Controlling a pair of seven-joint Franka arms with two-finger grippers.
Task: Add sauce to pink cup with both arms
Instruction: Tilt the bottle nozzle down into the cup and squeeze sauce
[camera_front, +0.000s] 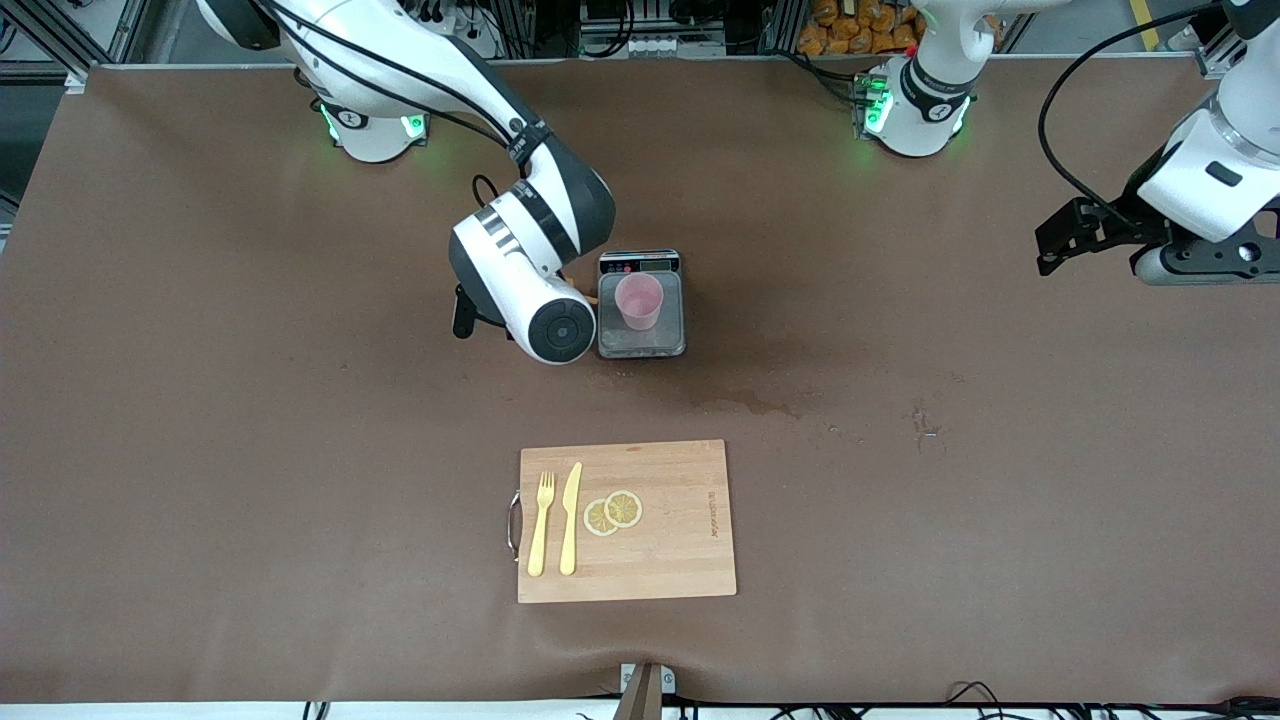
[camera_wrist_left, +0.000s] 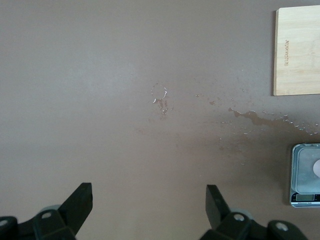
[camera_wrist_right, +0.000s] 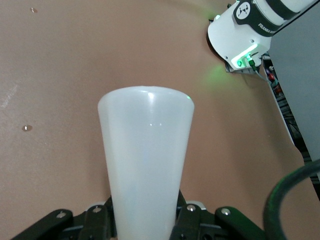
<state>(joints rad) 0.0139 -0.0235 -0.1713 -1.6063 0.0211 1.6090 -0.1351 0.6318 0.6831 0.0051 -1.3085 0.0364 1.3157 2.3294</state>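
Right gripper clamped on sauce bottle, just beside pink cup.

White jointed arms, black joint bands, black cables, green base lights, black two-finger tools.

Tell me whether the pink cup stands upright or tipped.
Upright: the pink cup stands mouth up on the scale, its round rim showing from above.

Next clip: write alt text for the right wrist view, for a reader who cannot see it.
The right gripper is shut on a translucent whitish squeeze bottle, which fills the middle of the picture with its broad end toward the camera. Under it lies the brown table, and the white base of a robot arm with a green light sits in a corner.
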